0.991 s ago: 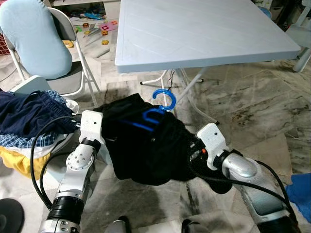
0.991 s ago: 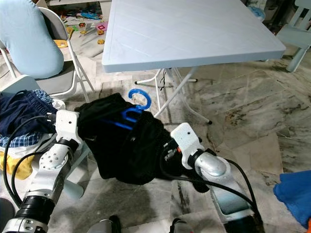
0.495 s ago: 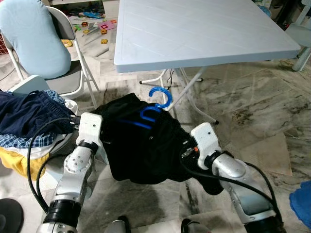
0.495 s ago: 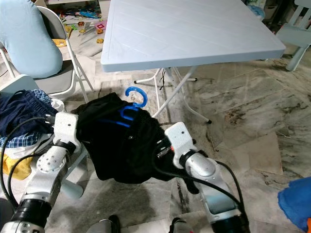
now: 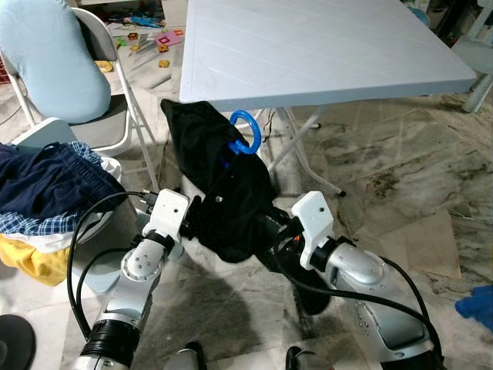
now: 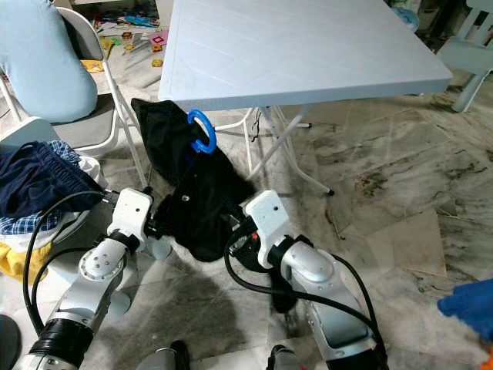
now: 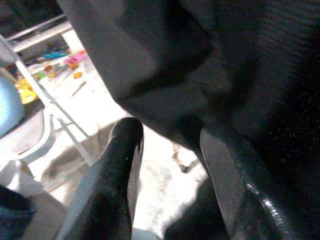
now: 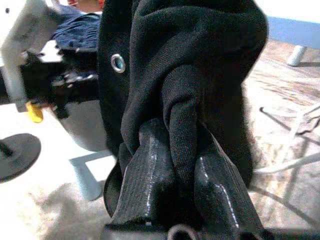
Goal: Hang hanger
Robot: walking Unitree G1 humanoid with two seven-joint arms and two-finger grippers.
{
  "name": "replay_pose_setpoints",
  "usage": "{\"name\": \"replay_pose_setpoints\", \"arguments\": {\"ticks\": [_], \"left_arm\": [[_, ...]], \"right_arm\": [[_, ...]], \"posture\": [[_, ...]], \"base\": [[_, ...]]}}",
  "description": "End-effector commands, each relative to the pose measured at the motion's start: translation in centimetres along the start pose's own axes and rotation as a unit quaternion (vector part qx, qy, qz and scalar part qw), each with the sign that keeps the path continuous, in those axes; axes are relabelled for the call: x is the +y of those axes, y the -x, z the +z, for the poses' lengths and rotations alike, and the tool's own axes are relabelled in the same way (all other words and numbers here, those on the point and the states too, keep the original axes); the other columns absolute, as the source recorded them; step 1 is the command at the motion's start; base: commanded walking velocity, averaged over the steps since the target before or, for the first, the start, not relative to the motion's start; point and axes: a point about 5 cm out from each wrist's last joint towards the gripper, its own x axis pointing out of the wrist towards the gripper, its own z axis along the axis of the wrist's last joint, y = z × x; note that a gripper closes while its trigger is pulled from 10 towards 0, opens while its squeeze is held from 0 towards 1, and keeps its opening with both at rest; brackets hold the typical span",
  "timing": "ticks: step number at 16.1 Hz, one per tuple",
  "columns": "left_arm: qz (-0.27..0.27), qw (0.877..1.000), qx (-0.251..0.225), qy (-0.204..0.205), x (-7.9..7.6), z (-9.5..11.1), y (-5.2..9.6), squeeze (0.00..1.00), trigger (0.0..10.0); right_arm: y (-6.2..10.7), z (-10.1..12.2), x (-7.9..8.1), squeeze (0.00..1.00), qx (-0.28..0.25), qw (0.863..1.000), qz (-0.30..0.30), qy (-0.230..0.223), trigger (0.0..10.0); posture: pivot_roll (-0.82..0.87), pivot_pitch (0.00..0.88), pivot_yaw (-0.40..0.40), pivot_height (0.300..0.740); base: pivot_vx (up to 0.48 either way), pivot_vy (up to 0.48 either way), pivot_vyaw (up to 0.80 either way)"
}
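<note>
- Hanging by the white folding table's [image 5: 323, 85] front edge, the blue hanger [image 5: 245, 132] carries a black garment [image 5: 223, 185].
- Right gripper [image 8: 176, 165] pinches garment fabric tightly.
- Left gripper [image 7: 172, 150] fingers spread with no cloth between them.

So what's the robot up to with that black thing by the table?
It is lifting a black garment on a blue hanger in front of the white table. The right gripper is pinched shut on a fold of the cloth. The left gripper is open under the garment's lower edge. The hanger's hook sits just below the table edge, hooked on nothing.
</note>
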Motion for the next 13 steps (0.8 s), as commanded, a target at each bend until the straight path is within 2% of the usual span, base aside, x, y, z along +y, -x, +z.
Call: {"name": "replay_pose_setpoints", "arguments": {"ticks": [1, 5, 8, 13], "left_arm": [[0.013, 1.0, 0.0, -0.011, 0.7, -0.1, 0.0, 0.0, 10.0], [-0.002, 1.0, -0.008, -0.002, 0.2, 0.2, -0.3, 0.0, 10.0], [-0.044, 0.999, -0.019, 0.024, -1.4, 0.7, -0.3, 0.0, 10.0], [-0.027, 0.998, -0.06, 0.021, -2.8, 1.8, 2.0, 0.0, 10.0]], "right_arm": [[0.2, 1.2, 0.7, 0.0, -0.028, 0.999, 0.028, 0.004, 10.0], [0.3, 1.2, 0.8, 0.0, -0.025, 0.999, 0.038, 0.0, 10.0], [0.2, 1.1, 1.1, 0.0, -0.023, 0.999, 0.046, -0.001, 10.0], [-0.6, 1.2, -0.7, 0.0, -0.028, 0.999, -0.022, 0.007, 10.0]], "posture": [[-0.09, 0.181, 0.032, 0.74], [-0.09, 0.18, 0.032, 0.74], [-0.09, 0.181, 0.032, 0.74], [-0.08, 0.183, 0.033, 0.74]], "base": [[0.0, 0.0, 0.0], [0.0, 0.0, 0.0], [0.0, 0.0, 0.0], [0.0, 0.0, 0.0]]}}
